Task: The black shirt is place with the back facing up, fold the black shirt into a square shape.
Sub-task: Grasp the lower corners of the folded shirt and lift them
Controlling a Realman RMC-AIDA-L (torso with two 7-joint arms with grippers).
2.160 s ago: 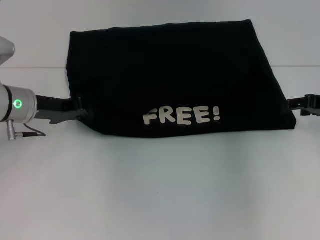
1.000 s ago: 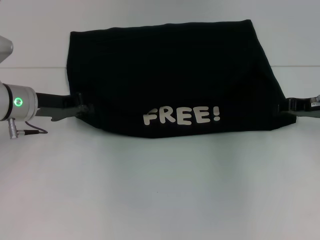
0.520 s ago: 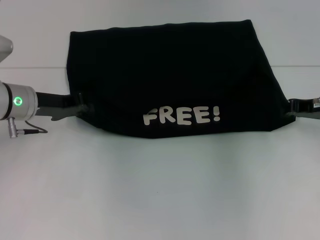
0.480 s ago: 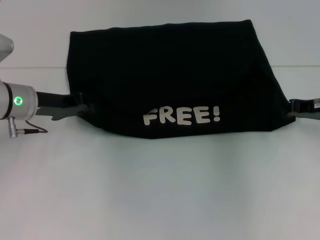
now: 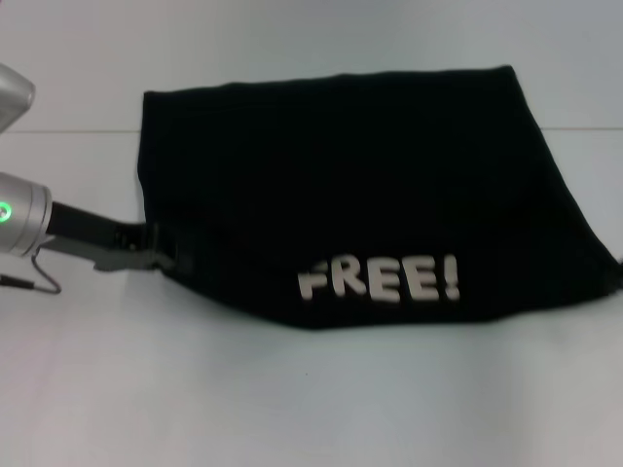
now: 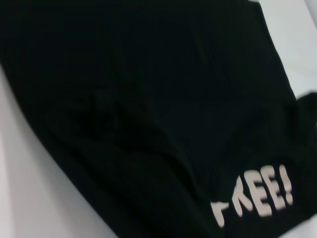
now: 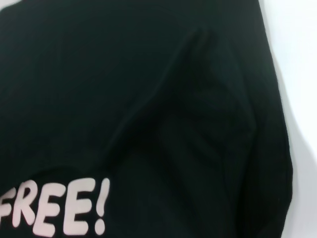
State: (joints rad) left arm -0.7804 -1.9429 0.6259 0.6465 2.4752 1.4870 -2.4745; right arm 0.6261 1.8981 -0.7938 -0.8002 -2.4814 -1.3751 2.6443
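Head view first, working from our near side outward: nearest us lies the bare white table [image 5: 292, 409], and just beyond it the front edge of the black shirt [image 5: 350, 185], where the white "FREE!" lettering [image 5: 378, 279] sits along the lower hem of the fold. The shirt spreads across the middle of the table as a wide, already doubled panel, narrower at the far edge than at the near one, and its right corner reaches the frame's edge. Our left gripper [image 5: 161, 251] is at the shirt's left near corner, touching the cloth; its jaws are clamped on the fabric, though black metal and black cloth merge there. Our right gripper is out of sight in every view, and the wrist cameras show only cloth, creases and the lettering. We judge that the step in hand is a pull of the whole shirt toward our near side. To do it well, we should hold both near corners level, lift only enough to clear the table, carry them together so the edge stays straight, and let the whole shirt follow without bunching up.
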